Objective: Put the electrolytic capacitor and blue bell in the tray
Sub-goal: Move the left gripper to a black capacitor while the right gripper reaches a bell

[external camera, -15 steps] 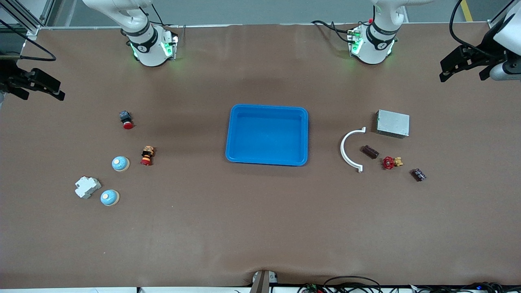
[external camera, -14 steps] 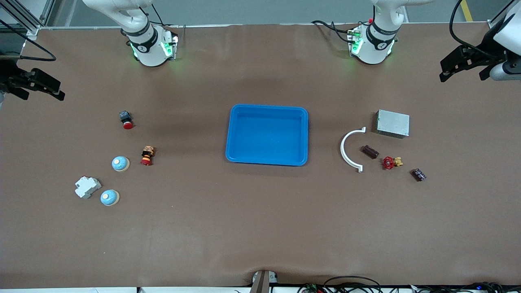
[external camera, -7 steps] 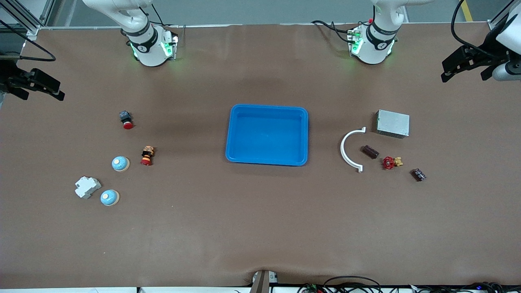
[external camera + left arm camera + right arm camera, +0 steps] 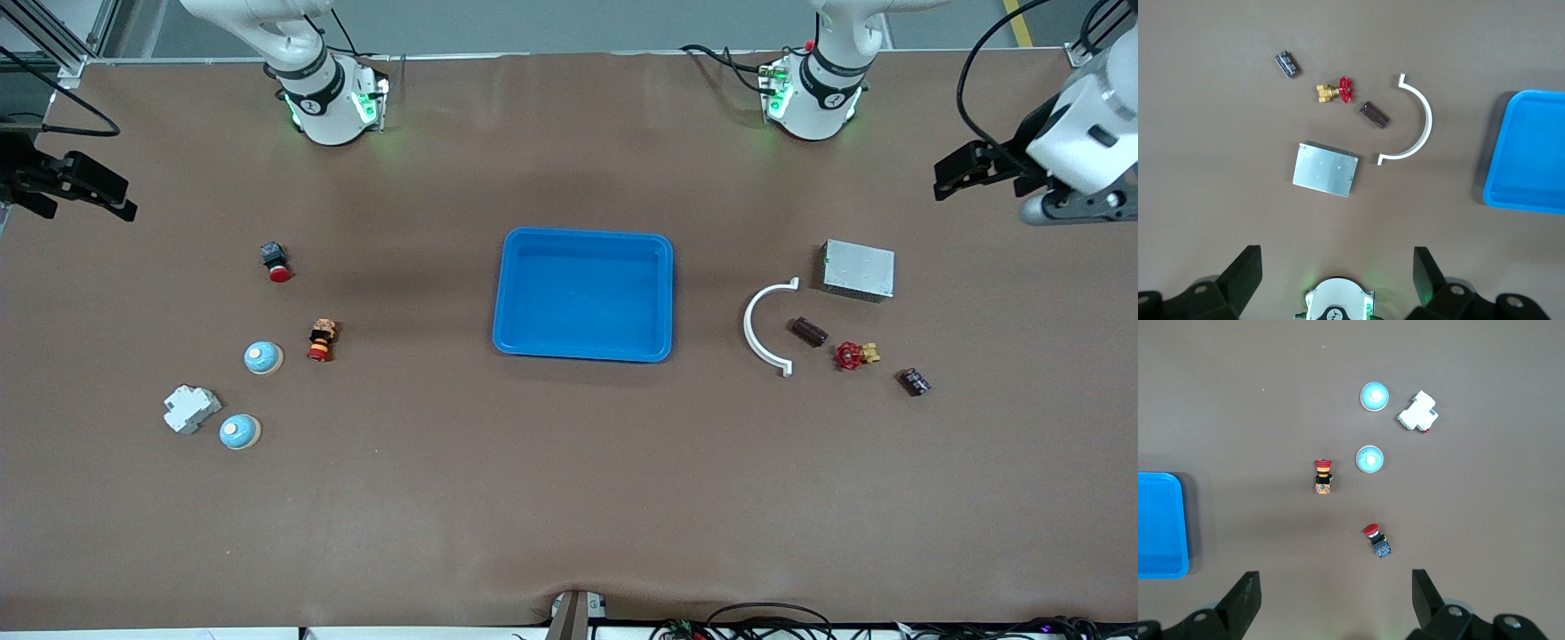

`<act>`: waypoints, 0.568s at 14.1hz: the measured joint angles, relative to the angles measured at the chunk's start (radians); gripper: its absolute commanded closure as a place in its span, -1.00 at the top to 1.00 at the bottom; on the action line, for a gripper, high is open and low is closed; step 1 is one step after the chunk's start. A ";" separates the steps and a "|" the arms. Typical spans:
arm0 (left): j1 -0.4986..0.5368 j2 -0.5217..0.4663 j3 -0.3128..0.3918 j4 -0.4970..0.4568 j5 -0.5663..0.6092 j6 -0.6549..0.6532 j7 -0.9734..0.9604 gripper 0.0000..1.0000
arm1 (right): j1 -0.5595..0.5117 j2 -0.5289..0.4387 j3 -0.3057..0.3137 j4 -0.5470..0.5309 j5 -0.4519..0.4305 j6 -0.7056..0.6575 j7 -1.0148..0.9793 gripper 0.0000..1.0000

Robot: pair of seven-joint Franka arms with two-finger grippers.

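The bright blue tray [image 4: 582, 293] lies mid-table; it also shows in the left wrist view [image 4: 1528, 153] and the right wrist view [image 4: 1158, 523]. The electrolytic capacitor [image 4: 810, 332], a dark brown cylinder, lies toward the left arm's end [image 4: 1374, 115]. Two blue bells [image 4: 263, 357] [image 4: 239, 432] sit toward the right arm's end [image 4: 1369, 459] [image 4: 1374, 396]. My left gripper [image 4: 969, 169] [image 4: 1337, 260] is open and empty, high over the table's left-arm end. My right gripper [image 4: 84, 188] [image 4: 1336, 581] is open and empty, high over the right-arm end.
Near the capacitor: a grey metal box [image 4: 858, 269], a white curved bracket [image 4: 763, 329], a red-handled brass valve [image 4: 853, 355], a small dark block [image 4: 914, 381]. Near the bells: a white breaker [image 4: 190, 408], a red push button [image 4: 276, 261], a red-orange button [image 4: 321, 340].
My left gripper has swung a little toward the tray's side and lower in the front view, with more of its white wrist showing. The right gripper has hardly moved. Objects are unmoved.
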 measured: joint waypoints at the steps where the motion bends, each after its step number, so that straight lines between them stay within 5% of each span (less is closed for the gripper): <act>1: -0.001 -0.002 -0.003 -0.035 0.000 0.030 0.000 1.00 | 0.000 0.002 -0.001 -0.022 0.000 0.030 0.000 1.00; 8: -0.002 -0.026 -0.089 -0.372 0.005 0.415 -0.195 1.00 | -0.015 0.186 -0.011 -0.158 -0.001 0.349 0.000 1.00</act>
